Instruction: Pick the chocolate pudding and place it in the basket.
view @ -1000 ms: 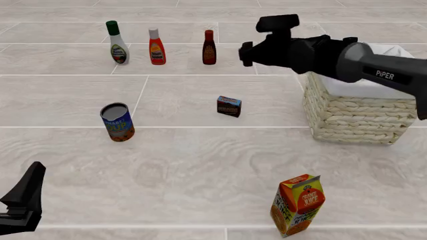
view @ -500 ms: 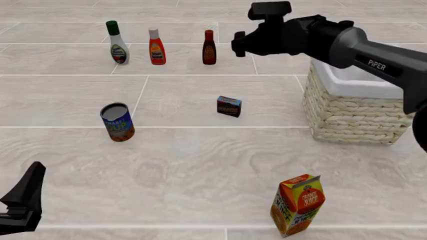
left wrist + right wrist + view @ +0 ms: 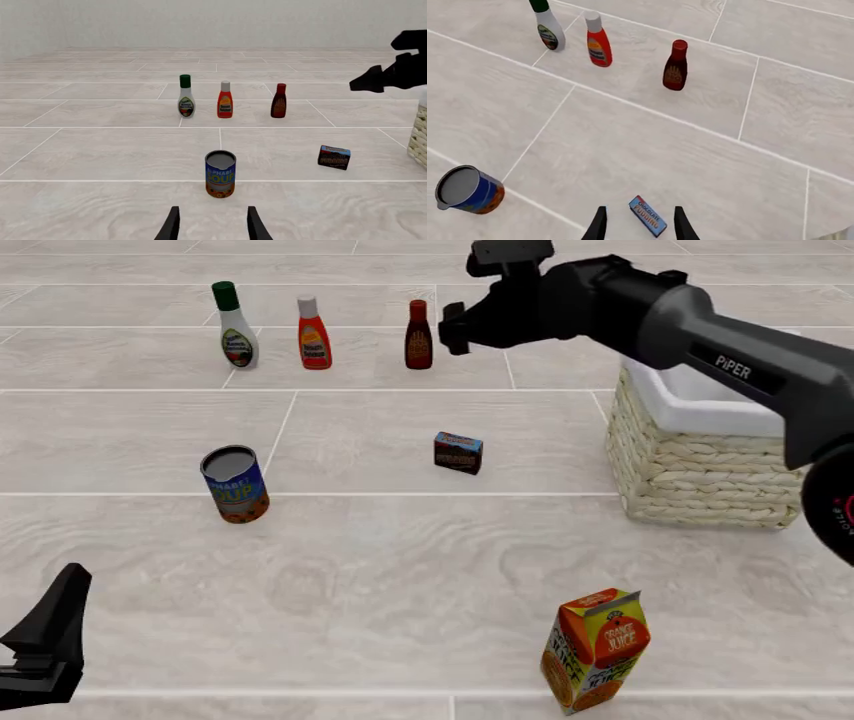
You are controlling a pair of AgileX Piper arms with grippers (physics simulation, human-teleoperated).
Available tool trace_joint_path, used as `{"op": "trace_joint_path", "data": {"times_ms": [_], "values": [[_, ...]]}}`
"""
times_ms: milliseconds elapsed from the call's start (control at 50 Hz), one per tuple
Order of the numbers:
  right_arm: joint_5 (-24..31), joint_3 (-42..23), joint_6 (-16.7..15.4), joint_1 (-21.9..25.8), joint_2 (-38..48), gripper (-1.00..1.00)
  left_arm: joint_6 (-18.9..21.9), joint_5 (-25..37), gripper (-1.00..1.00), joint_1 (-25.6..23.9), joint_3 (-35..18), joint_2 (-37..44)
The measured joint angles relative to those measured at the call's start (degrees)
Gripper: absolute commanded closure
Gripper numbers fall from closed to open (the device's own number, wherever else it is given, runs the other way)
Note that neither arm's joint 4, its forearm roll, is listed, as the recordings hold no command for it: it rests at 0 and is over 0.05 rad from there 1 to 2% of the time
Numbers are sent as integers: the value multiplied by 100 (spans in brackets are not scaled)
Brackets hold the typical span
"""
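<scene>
We see a pale wood-grain tiled table (image 3: 400, 570) under everything. Our black right arm (image 3: 694, 335) reaches in high from the right, above the large square cream wicker basket (image 3: 707, 475) with its white cloth lining, which stands at the right side. Our right gripper (image 3: 639, 225) hangs in the air with its two fingers apart, and in the right wrist view the small dark brown chocolate pudding box (image 3: 458, 453) shows between the fingertips, far below them on the table. That box lies near the table's middle, left of the basket and well apart from it. A tall orange juice carton (image 3: 595, 650) stands tilted at the near edge. A blue soup can (image 3: 235, 485) stands left of the pudding. At the far side stands a row of three bottles: a white one with a green cap (image 3: 235, 326), a red-orange one (image 3: 312, 334) and a dark brown one (image 3: 418, 336). Our left gripper (image 3: 212, 226) sits low at the near left, fingers apart, holding nothing.
</scene>
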Motion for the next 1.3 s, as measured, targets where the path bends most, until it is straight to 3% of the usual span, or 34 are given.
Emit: {"op": "trace_joint_path", "data": {"times_ms": [700,1300], "values": [[302,-434,-703,143,274,-100,0,0,-100,0,0,0],[215,-598,-693,65,774,-100,0,0,-100,0,0,0]]}}
